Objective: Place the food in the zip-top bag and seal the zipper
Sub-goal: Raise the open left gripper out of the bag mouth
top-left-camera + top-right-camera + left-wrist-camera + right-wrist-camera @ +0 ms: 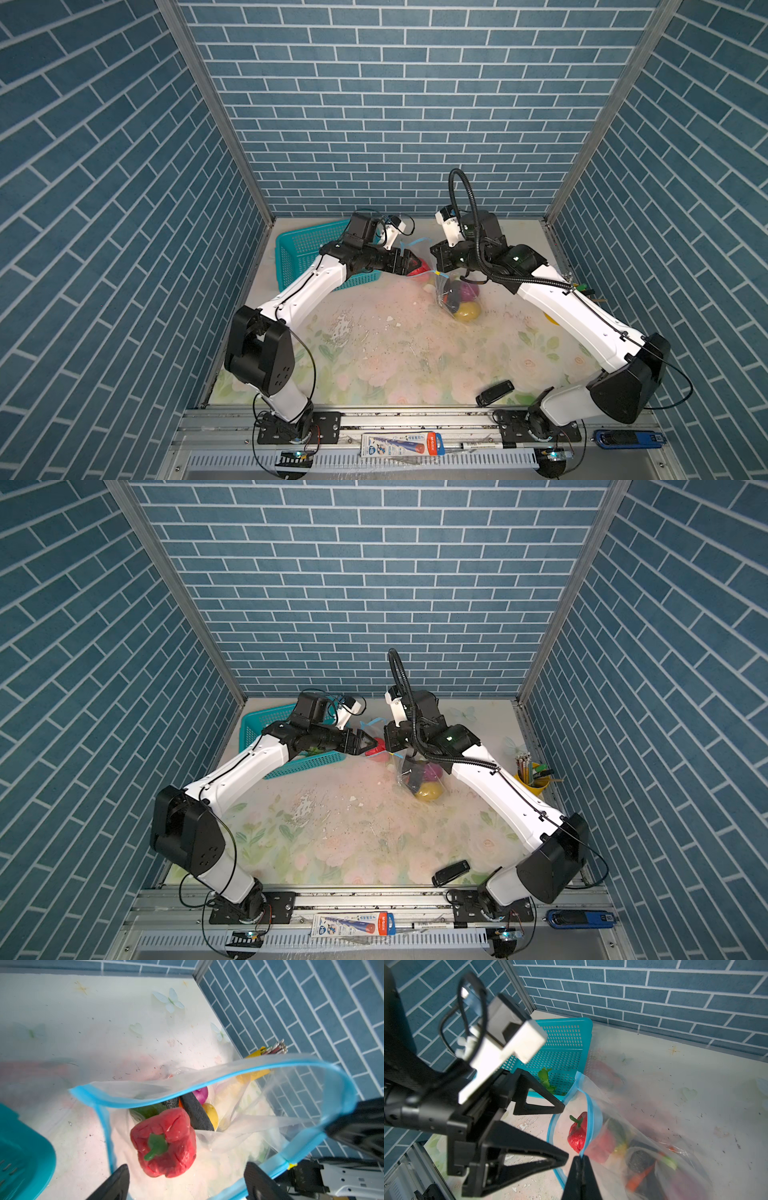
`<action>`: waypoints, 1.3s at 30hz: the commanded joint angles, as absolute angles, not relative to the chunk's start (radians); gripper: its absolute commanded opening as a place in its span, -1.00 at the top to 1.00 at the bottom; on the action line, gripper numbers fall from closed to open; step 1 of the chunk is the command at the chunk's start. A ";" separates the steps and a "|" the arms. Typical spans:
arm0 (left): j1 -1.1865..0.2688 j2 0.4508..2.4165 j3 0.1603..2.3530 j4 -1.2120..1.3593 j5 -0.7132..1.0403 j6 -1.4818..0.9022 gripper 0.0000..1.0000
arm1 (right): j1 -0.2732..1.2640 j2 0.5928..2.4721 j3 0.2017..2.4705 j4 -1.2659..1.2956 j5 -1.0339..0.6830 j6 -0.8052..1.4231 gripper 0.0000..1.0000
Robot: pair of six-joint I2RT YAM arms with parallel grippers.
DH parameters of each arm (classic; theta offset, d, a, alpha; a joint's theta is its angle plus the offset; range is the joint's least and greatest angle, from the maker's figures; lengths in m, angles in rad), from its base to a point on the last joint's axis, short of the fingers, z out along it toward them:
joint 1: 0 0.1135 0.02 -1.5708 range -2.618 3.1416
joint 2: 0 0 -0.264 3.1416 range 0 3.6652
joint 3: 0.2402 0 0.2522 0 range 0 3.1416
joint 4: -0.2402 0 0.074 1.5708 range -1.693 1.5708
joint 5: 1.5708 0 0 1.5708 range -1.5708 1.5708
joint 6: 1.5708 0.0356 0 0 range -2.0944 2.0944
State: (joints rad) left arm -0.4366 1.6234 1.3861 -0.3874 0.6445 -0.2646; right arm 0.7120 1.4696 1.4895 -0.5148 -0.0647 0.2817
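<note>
Nearest you, the zip-top bag (446, 291) rests its bottom on the table (374, 353) with the yellow fruit (467, 312) in it. Further back, your right gripper (580, 1159) is pinched on the zipper (346, 1088), holding the mouth up. Your left gripper (565, 1132) is spread wide, gripping nothing, with the red pepper (166, 1142) just inside the mouth. The teal basket (299, 249) sits behind.

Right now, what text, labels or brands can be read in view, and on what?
"HB": on the blue-and-red pack, in both top views.
"M&G": apparently, on that pack's red end; faint.
The pack's other print: too small to read.
Marker beside the pack: print too small to read.
Nothing else readable in any view.
</note>
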 commanded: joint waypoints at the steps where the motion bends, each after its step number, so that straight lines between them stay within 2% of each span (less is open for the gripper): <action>1: -0.412 1.567 1.354 -0.355 0.637 -0.336 -0.65 | 0.704 1.427 1.510 -0.516 -0.038 0.258 1.00; 7: -0.410 1.532 1.284 -0.303 0.628 -0.420 -0.55 | 0.700 1.424 1.501 -0.508 -0.044 0.261 1.00; 14: -0.408 1.580 1.234 -0.252 0.665 -0.490 -0.16 | 0.697 1.420 1.500 -0.505 -0.050 0.261 1.00; 18: -0.408 1.619 1.253 -0.261 0.686 -0.497 0.11 | 0.695 1.421 1.499 -0.508 -0.052 0.261 1.00; 20: -0.404 1.628 1.261 -0.260 0.695 -0.499 0.31 | 0.695 1.419 1.499 -0.510 -0.052 0.262 1.00; 26: -0.399 1.648 1.286 -0.275 0.710 -0.509 0.66 | 0.694 1.416 1.497 -0.515 -0.049 0.262 1.00; 39: -0.410 1.645 1.354 -0.263 0.756 -0.585 0.82 | 0.691 1.379 1.481 -0.538 -0.005 0.253 1.00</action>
State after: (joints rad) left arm -0.4053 1.6497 1.3201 -0.2749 0.7300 -0.5621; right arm 0.6960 1.4223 1.4895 -0.5442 -0.0330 0.2813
